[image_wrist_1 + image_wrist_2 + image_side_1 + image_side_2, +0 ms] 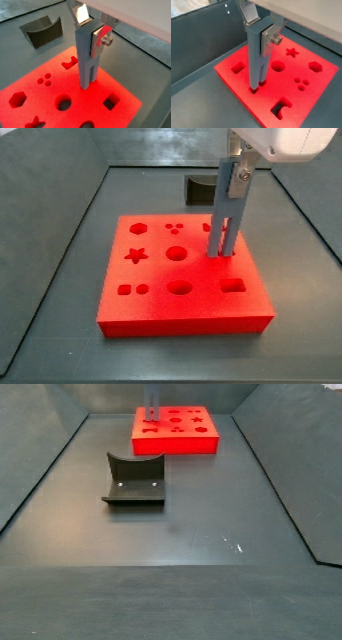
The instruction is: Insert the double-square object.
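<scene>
My gripper (pixel 91 27) is shut on the upper end of the double-square object (pixel 87 55), a slim grey-blue bar held upright; both show in the other wrist view too, the gripper (pixel 260 27) and the bar (pixel 256 60). The bar's two thin prongs (pixel 221 243) point down and their tips meet the top of the red board (pixel 160 303) near one edge, at a small dark hole (pixel 254 91). How deep they sit I cannot tell. In a side view the bar (pixel 151 409) stands over the far board (pixel 181 442), and the gripper is cut off there.
The red board has several shaped holes: a star (pixel 135 255), a hexagon (pixel 138 227), a round hole (pixel 178 286) and a square one (pixel 234 284). A dark grey U-notched block (pixel 135 481) stands on the grey floor apart from the board. Dark walls enclose the floor.
</scene>
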Available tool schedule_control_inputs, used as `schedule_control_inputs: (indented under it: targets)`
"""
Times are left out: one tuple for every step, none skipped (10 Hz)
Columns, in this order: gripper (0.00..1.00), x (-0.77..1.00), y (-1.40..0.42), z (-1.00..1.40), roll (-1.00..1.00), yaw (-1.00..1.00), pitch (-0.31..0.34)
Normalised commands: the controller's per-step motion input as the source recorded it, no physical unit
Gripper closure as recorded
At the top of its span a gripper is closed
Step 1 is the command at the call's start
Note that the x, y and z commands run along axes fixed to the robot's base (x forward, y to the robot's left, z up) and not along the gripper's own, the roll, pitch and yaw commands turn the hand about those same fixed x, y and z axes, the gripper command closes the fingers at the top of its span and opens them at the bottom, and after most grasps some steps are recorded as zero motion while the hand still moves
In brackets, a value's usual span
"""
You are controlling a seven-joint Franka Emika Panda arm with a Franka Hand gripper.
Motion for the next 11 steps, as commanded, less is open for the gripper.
schedule_control_inputs:
  targets:
    - [1.00,0.26,0.09,-0.18,0.10,-0.29,0.166]
    - [1.00,0.15,0.10,-0.18,0.10,-0.24,0.160]
    - [1.00,0.07,0.06,-0.24,0.07,-0.12,0.123]
    - [1.00,0.23,0.00,-0.31,0.02,-0.01,0.087]
    - [1.00,0.28,-0.04,-0.30,0.02,0.00,0.079]
    - [1.00,0.25,-0.03,-0.32,0.01,0.00,0.064]
    - [1.00,0.22,-0.05,-0.36,0.03,0.00,0.060]
    - [1.00,0.18,-0.10,-0.40,0.04,-0.09,0.004]
    - [1.00,0.10,-0.07,-0.41,0.04,-0.13,0.000]
    - [1.00,0.06,-0.04,-0.19,-0.02,-0.21,-0.001]
    - [1.00,0.03,0.00,-0.05,-0.04,-0.06,-0.049]
